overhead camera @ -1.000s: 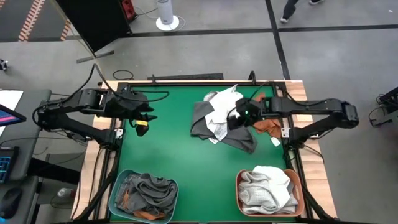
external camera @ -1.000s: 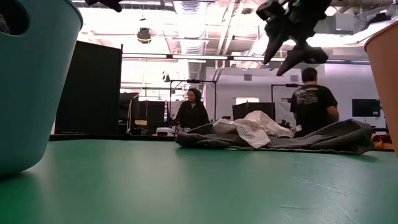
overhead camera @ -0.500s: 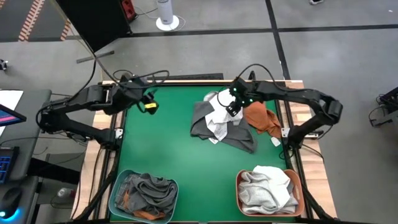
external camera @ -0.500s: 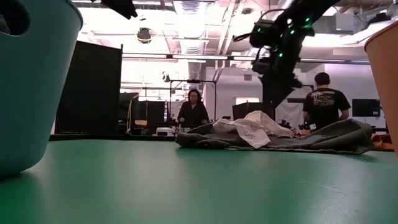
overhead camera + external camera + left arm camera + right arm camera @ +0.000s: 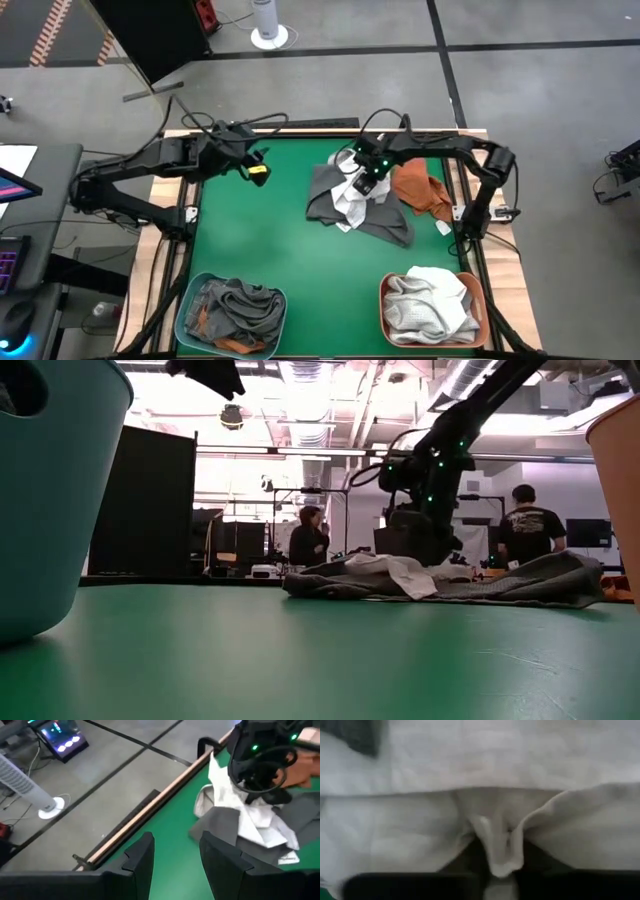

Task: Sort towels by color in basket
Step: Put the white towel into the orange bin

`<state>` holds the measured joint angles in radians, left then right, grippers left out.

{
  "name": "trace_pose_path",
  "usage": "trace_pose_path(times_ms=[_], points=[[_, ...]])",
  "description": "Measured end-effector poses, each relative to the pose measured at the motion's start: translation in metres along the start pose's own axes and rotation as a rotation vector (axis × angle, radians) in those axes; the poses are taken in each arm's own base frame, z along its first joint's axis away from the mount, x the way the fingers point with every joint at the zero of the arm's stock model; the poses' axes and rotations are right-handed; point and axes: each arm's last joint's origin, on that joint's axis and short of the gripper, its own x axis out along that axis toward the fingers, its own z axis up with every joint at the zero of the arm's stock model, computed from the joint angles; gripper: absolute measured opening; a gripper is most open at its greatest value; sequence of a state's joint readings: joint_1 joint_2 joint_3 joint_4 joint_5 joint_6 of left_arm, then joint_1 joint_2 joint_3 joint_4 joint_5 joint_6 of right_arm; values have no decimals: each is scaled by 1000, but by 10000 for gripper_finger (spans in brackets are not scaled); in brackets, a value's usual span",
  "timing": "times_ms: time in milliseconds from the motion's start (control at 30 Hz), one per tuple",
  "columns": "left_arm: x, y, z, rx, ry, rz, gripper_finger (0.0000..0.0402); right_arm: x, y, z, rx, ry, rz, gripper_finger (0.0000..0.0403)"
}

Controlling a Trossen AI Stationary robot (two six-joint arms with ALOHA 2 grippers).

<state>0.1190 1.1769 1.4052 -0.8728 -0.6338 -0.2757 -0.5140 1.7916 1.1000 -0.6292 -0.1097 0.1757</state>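
Descent, over the last second, of the right gripper: from hovering above the heap of towels down onto it, at upper centre-right of the high view. Now sits low on the white towel and pinches a raised fold of it, seen up close in the right wrist view as pale cloth bunched between the dark fingers. Looks like a grasp just made, so probably the start of a pick; lift and carry not yet done.

Left gripper also shifted, a little toward the middle of the surface, at upper left of the high view. Hangs with fingers apart and nothing between them.

As for the towel: white, soft, crumpled, draped over a dark grey towel and just beside a rust orange one. Thin enough to gather into a ridge. Likely to drag its neighbours on the way up.

Already sorted: dark grey and orange cloths in the teal basket at lower left, pale ones in the orange basket at lower right, the likely home for this white one.
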Motion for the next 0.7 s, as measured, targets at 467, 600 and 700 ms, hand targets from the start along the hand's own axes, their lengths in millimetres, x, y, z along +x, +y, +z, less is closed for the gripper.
trace_pose_path(times_ms=[467,600,700], points=[[-45,11,-25,205,100,-162,151,-142,59,-7,146,-363,113,19],[-50,14,-23,264,60,-179,151,-203,81,-31,100,-502,290,24],[-52,16,-23,276,56,-205,151,-243,98,-57,4,-549,511,24]])
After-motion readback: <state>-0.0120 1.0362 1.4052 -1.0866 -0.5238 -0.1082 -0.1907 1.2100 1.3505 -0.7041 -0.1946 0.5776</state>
